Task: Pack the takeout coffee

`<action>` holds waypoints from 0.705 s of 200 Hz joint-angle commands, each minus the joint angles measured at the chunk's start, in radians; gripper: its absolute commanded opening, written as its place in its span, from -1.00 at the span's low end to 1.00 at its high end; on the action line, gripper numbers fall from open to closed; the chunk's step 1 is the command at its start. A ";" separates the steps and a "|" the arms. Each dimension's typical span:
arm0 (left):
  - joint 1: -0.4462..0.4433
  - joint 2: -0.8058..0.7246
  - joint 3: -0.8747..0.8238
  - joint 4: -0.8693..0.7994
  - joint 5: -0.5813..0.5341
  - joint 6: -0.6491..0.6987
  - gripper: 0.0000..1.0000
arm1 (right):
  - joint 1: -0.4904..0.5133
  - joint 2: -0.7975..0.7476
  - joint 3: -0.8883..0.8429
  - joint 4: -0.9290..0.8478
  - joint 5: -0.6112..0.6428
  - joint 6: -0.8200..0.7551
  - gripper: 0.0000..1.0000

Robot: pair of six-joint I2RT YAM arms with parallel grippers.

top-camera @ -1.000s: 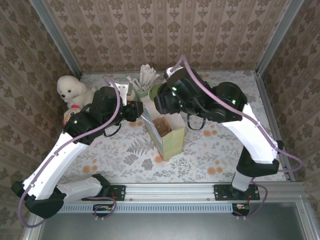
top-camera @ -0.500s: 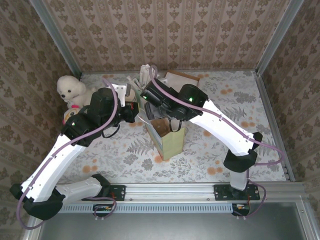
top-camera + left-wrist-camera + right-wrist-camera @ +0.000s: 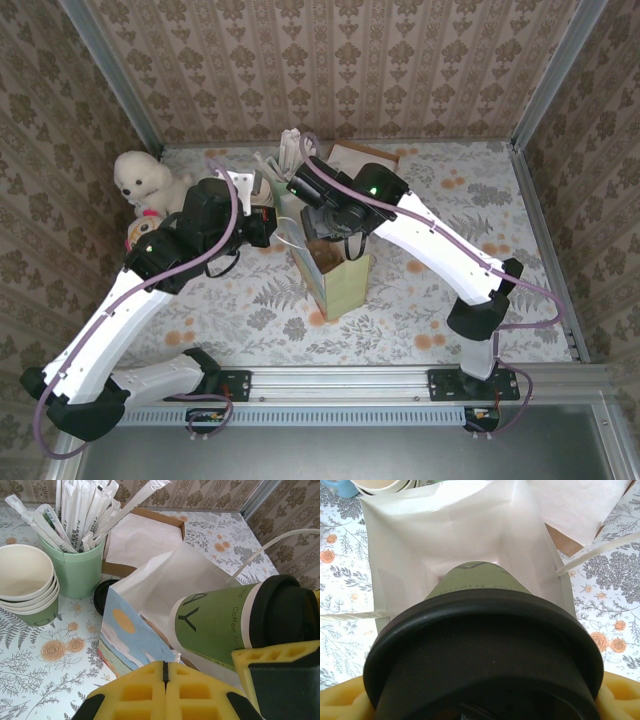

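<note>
Left wrist view, lower centre: your left tool (image 3: 164, 692) has its yellow pads pressed together. The near handle of the paper bag (image 3: 150, 595) runs into their seam, so the handle looks pinched there, holding the mouth open. To the right, the takeout coffee (image 3: 215, 625) lies tilted over that mouth. Its long axis runs nearly across the frame, with the green base toward the bag at centre and the black lid (image 3: 285, 610) at the right edge.

Right wrist view: your right tool (image 3: 480, 702) is clamped on the coffee near the lid, with yellow pads at both lower corners. The bag's white interior lies straight beyond the cup's base. The next move likely calls for lowering the cup base-first along that axis.
</note>
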 commanded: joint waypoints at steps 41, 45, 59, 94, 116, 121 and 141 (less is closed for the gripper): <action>0.006 -0.026 -0.013 0.045 0.063 0.032 -1.00 | -0.002 0.070 0.003 -0.075 -0.086 -0.030 0.20; 0.008 -0.027 -0.014 0.045 0.064 0.032 -1.00 | -0.004 0.071 0.002 -0.075 -0.087 -0.032 0.20; 0.016 -0.034 -0.019 0.043 0.066 0.034 -1.00 | -0.014 0.074 -0.007 -0.081 -0.096 -0.039 0.20; 0.028 -0.071 -0.051 0.063 0.068 0.028 -1.00 | -0.038 0.065 -0.035 -0.101 -0.108 -0.057 0.20; 0.030 -0.095 -0.075 0.085 0.080 0.026 -1.00 | -0.051 0.060 -0.037 -0.113 -0.106 -0.073 0.21; 0.030 -0.097 -0.078 0.089 0.090 0.027 -1.00 | -0.053 0.059 -0.037 -0.113 -0.109 -0.076 0.21; 0.030 -0.091 -0.082 0.106 0.138 0.026 -1.00 | -0.054 0.068 -0.037 -0.112 -0.130 -0.086 0.20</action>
